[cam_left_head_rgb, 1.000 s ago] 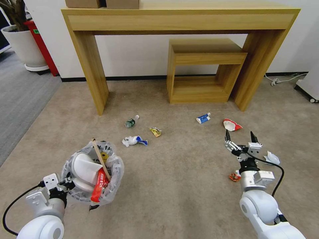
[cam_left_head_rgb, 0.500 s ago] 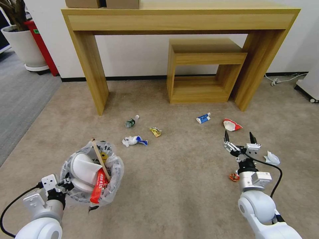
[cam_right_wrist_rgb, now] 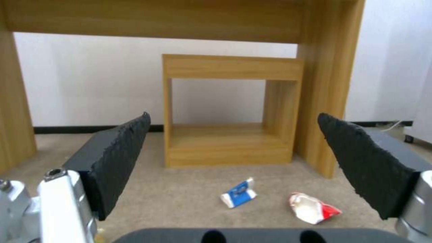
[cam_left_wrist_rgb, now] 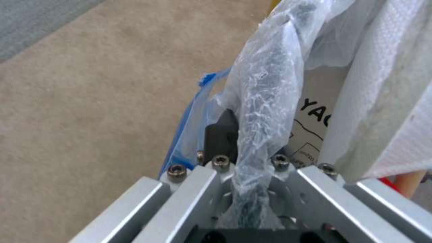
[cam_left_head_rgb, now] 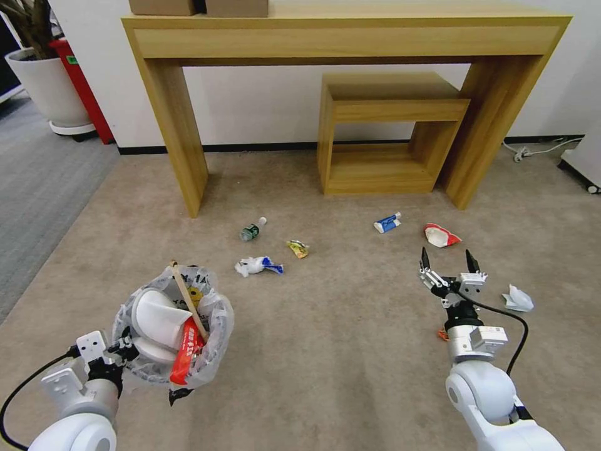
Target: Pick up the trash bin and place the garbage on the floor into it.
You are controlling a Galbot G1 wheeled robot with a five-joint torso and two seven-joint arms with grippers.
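left gripper [cam_left_head_rgb: 122,351] jaws clamp the bagged rim of the trash bin [cam_left_head_rgb: 172,326], held above the floor [cam_left_head_rgb: 325,351]. right gripper [cam_left_head_rgb: 447,269] hangs with jaws apart near the red-white wrapper [cam_left_head_rgb: 441,235]. recommended: centre over the wrapper, descend vertically, close on its bulk.

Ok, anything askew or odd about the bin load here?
Yes: the trash bin, clamped by the left gripper, is overfull; a wooden stick and red wrapper poke past its rim.
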